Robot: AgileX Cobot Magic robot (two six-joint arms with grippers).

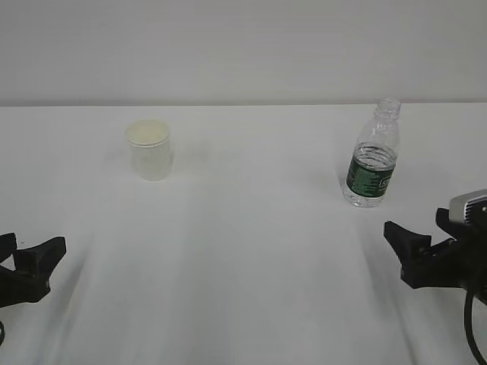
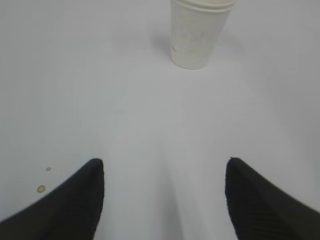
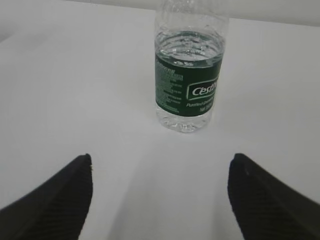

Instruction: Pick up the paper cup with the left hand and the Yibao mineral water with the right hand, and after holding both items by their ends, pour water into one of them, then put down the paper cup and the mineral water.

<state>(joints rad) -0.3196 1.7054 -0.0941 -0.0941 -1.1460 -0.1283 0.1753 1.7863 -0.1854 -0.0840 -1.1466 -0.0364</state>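
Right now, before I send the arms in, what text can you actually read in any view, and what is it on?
"Cest": large white logo on the dark green label of the mineral water bottle, cut off by the bottle's curve.
"Purified": start of the smaller line under the logo; the rest is too blurred.
Fine print block on the label's left: too small to read.
Paper cup: no print readable.

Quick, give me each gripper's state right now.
Left gripper: open, empty, short of the paper cup.
Right gripper: open, empty, short of the water bottle.
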